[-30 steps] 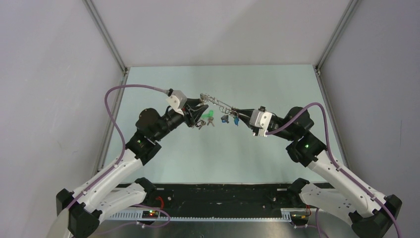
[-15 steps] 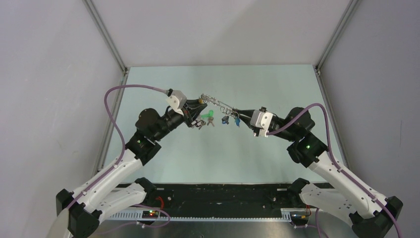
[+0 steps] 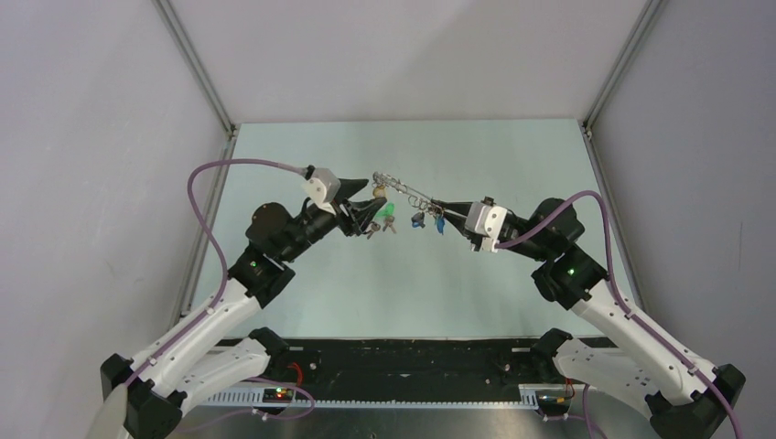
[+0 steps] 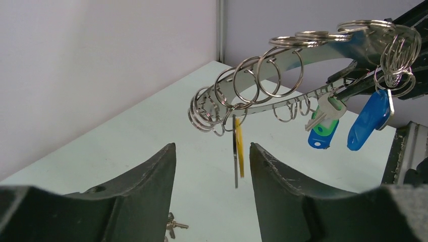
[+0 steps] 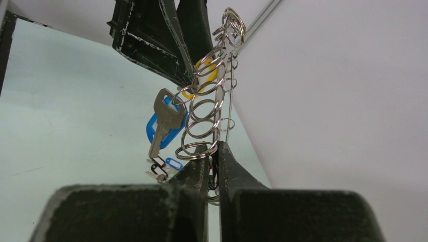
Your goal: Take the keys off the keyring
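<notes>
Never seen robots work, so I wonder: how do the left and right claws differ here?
The right gripper is shut on the keyring, holding it aloft; the left gripper is open, gripping nothing. The right gripper touches the keyring; the left gripper only faces a hanging yellow tag. Both are black and two-fingered.
</notes>
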Motion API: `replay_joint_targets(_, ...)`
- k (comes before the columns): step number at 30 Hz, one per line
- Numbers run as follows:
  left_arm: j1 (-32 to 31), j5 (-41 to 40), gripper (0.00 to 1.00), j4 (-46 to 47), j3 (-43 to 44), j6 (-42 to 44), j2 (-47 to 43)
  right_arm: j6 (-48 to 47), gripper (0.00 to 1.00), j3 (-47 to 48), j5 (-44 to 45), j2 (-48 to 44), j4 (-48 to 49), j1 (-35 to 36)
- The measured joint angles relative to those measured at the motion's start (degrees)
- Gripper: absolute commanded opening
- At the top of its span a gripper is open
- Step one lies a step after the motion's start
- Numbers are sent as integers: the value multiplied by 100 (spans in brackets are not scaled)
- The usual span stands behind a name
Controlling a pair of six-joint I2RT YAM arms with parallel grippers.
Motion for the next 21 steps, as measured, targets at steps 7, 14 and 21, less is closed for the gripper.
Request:
replay_joint_targets(7,0,0,54,-4,-2,-2,11,0,0,0,0,-44,0,-11)
replay_joint_targets(14,0,2,49,-44,-105,2,-127,0,0,0,-2,-59,2,-44)
replay_joint_targets(21,0,149,50,-44,-105,0,-98,2,0,0,-24,-57,4,-61)
